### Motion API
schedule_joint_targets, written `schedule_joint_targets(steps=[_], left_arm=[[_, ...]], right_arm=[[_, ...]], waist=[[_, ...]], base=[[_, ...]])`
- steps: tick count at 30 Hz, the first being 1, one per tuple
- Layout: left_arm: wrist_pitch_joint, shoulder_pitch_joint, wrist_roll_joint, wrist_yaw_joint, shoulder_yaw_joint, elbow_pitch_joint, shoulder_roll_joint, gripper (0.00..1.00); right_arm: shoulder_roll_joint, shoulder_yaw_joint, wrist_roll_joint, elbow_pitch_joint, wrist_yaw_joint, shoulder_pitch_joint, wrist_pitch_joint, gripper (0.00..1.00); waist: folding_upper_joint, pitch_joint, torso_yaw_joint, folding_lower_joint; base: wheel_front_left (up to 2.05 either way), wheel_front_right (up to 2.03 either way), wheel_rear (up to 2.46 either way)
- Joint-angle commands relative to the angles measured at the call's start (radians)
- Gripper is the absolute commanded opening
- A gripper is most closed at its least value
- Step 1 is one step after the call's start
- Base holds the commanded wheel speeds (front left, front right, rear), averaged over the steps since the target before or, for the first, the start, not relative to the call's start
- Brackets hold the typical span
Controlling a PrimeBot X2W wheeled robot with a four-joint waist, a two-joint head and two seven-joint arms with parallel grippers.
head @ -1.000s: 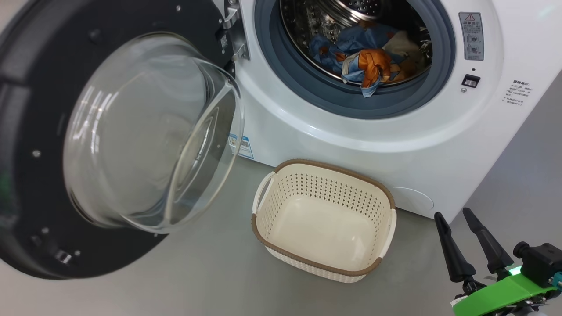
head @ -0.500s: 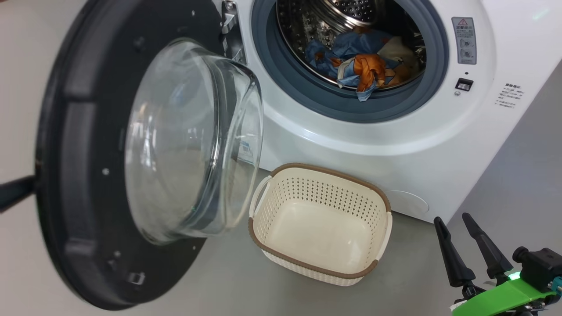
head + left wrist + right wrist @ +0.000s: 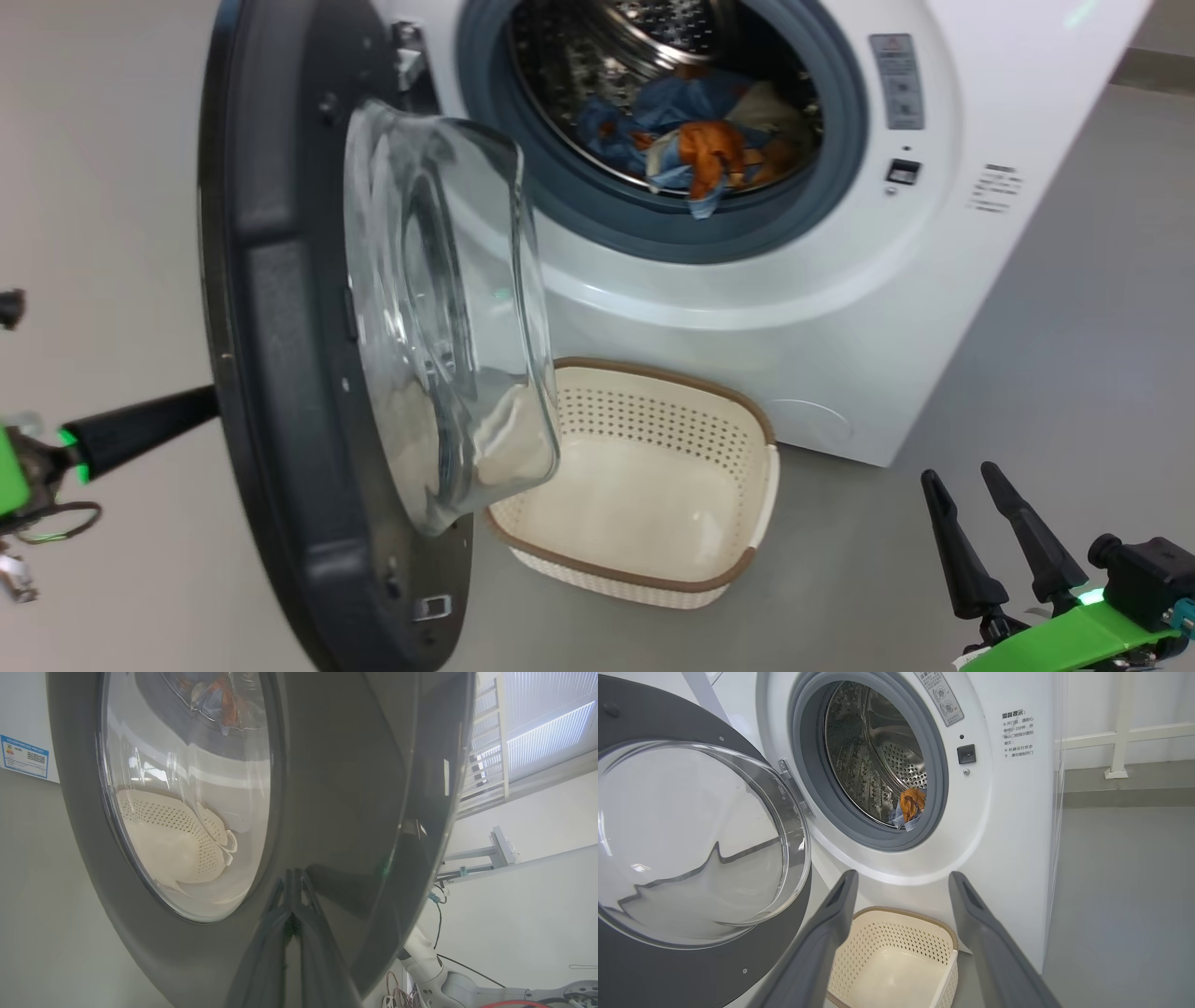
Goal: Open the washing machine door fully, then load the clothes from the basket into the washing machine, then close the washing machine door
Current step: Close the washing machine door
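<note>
The washing machine (image 3: 747, 308) stands with its drum showing, and the clothes (image 3: 695, 131), blue, orange and cream, lie inside. The washing machine door (image 3: 280, 373) stands half-swung, nearly edge-on, its glass dome over the left end of the empty basket (image 3: 653, 579) on the floor. My left gripper (image 3: 210, 401) is shut, its tips against the door's outer face (image 3: 355, 788), where they meet their own reflection (image 3: 292, 877). My right gripper (image 3: 956, 473) hangs open at the lower right with nothing in it. In the right wrist view, its fingers (image 3: 831, 914) frame the basket (image 3: 896, 938) and the drum's clothes (image 3: 910, 805).
Grey floor (image 3: 1074, 355) runs to the right of the machine. A white railing (image 3: 1120, 732) stands behind it along the wall. A blue label (image 3: 23, 758) sits low on the machine's front. Loose cables (image 3: 439, 914) hang beside my left arm.
The door has swung from wide open to about halfway towards the machine. My left gripper has come into view behind it. The head view has shifted a little; the right gripper has moved along with it.
</note>
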Motion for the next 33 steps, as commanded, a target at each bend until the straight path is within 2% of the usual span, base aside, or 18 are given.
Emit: schedule_joint_targets(steps=[1,13,22,33], left_arm=[[0.0,-0.051,0.004,-0.004,0.033,-0.035,0.027,0.0],[-0.014,-0.179,0.073,-0.004,-0.069,0.014,-0.049,0.0],[-0.084,-0.268,0.108,-0.004,-0.106,0.06,-0.099,0.0],[-0.176,-0.333,0.15,-0.004,-0.129,0.125,-0.11,0.0]], right_arm=[[-0.008,0.011,-0.006,-0.027,0.002,-0.006,-0.005,1.0],[0.027,0.004,-0.01,-0.034,0.002,-0.024,-0.005,1.0],[0.047,-0.006,-0.012,-0.036,0.002,-0.042,-0.005,1.0],[0.072,-0.018,-0.017,-0.042,0.002,-0.057,-0.005,1.0]], waist=[[-0.0001,-0.001,-0.037,0.0],[-0.0001,0.031,-0.19,0.0],[-0.0001,0.059,-0.302,0.0],[-0.0001,0.083,-0.425,0.0]], base=[[0.0,0.0,0.0],[0.0,0.0,0.0],[0.0,0.0,0.0],[0.0,0.0,0.0]])
